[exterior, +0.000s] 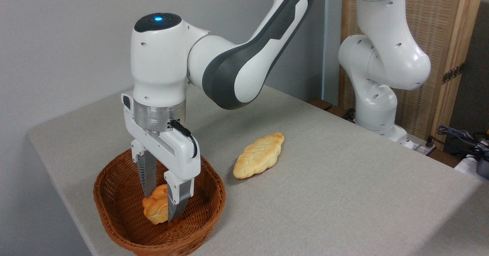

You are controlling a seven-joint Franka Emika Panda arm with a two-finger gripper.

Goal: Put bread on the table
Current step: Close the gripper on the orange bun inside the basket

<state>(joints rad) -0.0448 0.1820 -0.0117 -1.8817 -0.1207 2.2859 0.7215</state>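
1. Bench (344,195): big flat top with a grey-beige fabric-like cover and a rounded far-left corner. It carries everything below.
2. My arm (237,68): white and dark grey, coming in from the upper right and bending down over the left part of the bench. A blue light is lit on the top cap.
3. Basket (114,206): brown woven wicker, round, sitting on the bench at its front left edge. My hand reaches down into it.
4. Braided loaf (259,156): pale yellow, long oval, lying flat on the bench to the right of the basket, apart from it and clear of my hand.
5. My fingers (160,200): pointing straight down inside the basket, one on each side of the bun, open and not gripping it.
6. Bread (156,207): small orange-golden bun with a knotted top, inside the basket between my fingers. It is low in the basket; I cannot tell if it rests on the bottom or is slightly lifted. The right finger covers part of it.
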